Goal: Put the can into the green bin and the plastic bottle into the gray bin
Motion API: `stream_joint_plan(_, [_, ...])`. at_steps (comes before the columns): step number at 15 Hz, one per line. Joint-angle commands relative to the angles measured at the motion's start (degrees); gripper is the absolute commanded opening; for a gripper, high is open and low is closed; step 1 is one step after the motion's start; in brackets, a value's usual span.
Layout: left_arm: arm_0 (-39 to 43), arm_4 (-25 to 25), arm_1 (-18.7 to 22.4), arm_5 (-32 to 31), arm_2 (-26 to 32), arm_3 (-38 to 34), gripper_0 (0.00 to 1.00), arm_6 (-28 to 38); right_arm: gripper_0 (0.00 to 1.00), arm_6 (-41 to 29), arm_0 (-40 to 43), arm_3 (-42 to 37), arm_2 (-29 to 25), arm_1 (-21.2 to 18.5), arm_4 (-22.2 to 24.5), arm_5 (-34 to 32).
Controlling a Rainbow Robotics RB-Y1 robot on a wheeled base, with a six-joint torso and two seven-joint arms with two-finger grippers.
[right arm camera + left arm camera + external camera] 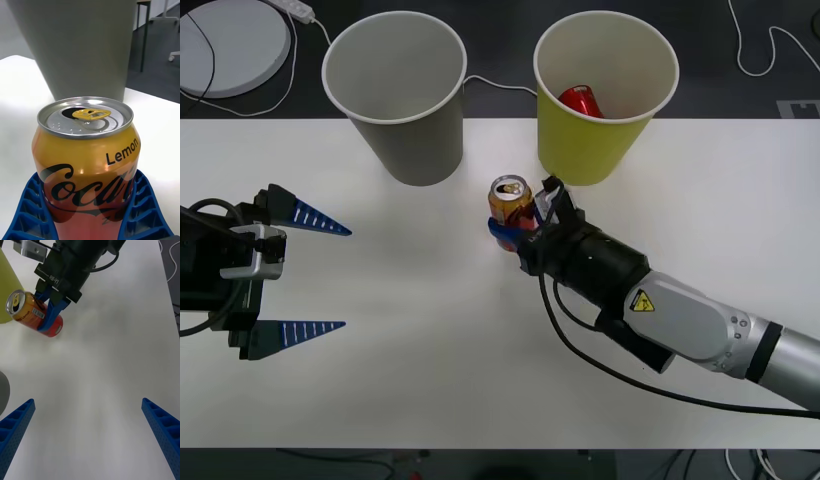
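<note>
The can (pixel 508 198), red below and gold-orange above with a silver pull-tab top, is held upright a little above the white table between the two bins. My right gripper (pixel 520 218) is shut on its lower body, and the blue fingers (pixel 30 210) hug both sides of the can (pixel 88 165). The left wrist view shows the same held can (pixel 28 311) in that right gripper (pixel 47 309). The gray bin (pixel 405 135) stands at the back left of the can, the green bin (pixel 605 135) just behind it to the right. My left gripper (pixel 345 278) waits open at the table's left. The plastic bottle is out of view.
A plain red can (pixel 582 100) lies inside the green bin. A white round disc (pixel 230 40) and white cables lie on the dark floor beyond the table's far edge. The white table (pixel 430 380) stretches bare toward its front edge.
</note>
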Motion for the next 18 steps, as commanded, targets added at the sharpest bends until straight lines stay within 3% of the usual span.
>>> stream_joint_plan(1, [0.0, 0.0, 0.0, 0.0, 0.0, 0.0, 1.00, 0.0, 0.00, 0.7, 4.9, -8.1, -6.5, -5.4, 1.9, -9.8])
stream_joint_plan(7, [0.0, 0.0, 0.0, 0.0, 0.0, 0.0, 1.00, 0.0, 0.00, -0.6, 16.2, -20.1, -26.4, -13.3, 0.7, -35.2])
stream_joint_plan(10, [0.0, 0.0, 0.0, 0.0, 0.0, 0.0, 1.00, 0.0, 0.00, -8.7, 18.7, -22.3, -38.2, -14.7, 1.3, -50.5])
stream_joint_plan(14, [0.0, 0.0, 0.0, 0.0, 0.0, 0.0, 1.00, 0.0, 0.00, -26.2, 18.9, -28.4, -55.6, -14.7, 8.6, -76.7])
stream_joint_plan(18, [0.0, 0.0, 0.0, 0.0, 0.0, 0.0, 1.00, 0.0, 0.00, -35.0, 19.3, -31.6, -66.4, -16.0, 7.9, -90.2])
